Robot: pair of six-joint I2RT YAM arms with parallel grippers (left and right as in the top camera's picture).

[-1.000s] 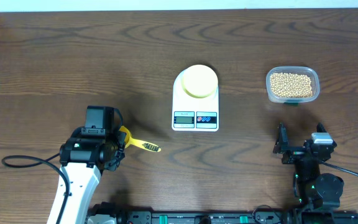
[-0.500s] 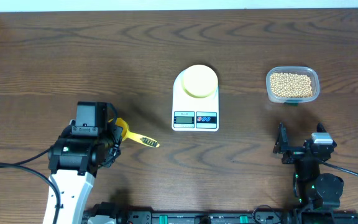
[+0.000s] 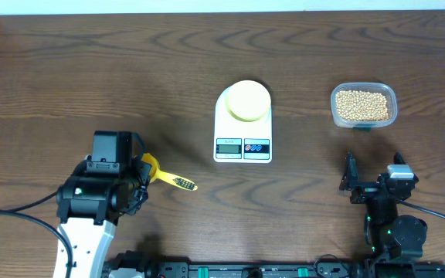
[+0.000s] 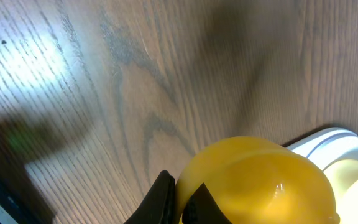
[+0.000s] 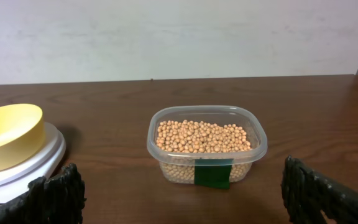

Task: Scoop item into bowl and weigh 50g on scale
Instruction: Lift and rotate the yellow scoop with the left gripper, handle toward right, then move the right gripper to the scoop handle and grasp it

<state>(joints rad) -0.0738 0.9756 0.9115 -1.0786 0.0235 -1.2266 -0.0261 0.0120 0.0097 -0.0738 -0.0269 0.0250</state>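
Observation:
The tan beans (image 3: 362, 105) fill a clear plastic tub (image 3: 335, 113) at the back right, also in the right wrist view (image 5: 202, 136). The pale-yellow bowl (image 3: 249, 100) sits on the white scale (image 3: 242, 147); it also shows in the right wrist view (image 5: 5, 135). My left gripper (image 3: 140, 174) is at the front left, shut on the rim of the bright yellow scoop (image 3: 167, 177). In the left wrist view its jaws (image 4: 180, 200) pinch the scoop's cup (image 4: 260, 183). My right gripper (image 5: 182, 194) is open and empty, in front of the tub (image 5: 205, 175).
The scale's display and two buttons (image 3: 242, 145) face the front edge. The scoop's handle (image 3: 184, 183) points right toward the scale. A black cable (image 3: 22, 207) trails left of the left arm. Bare wood lies between the scoop and the scale.
My left arm has risen a little, and the scoop has moved slightly with it. The right arm has not moved.

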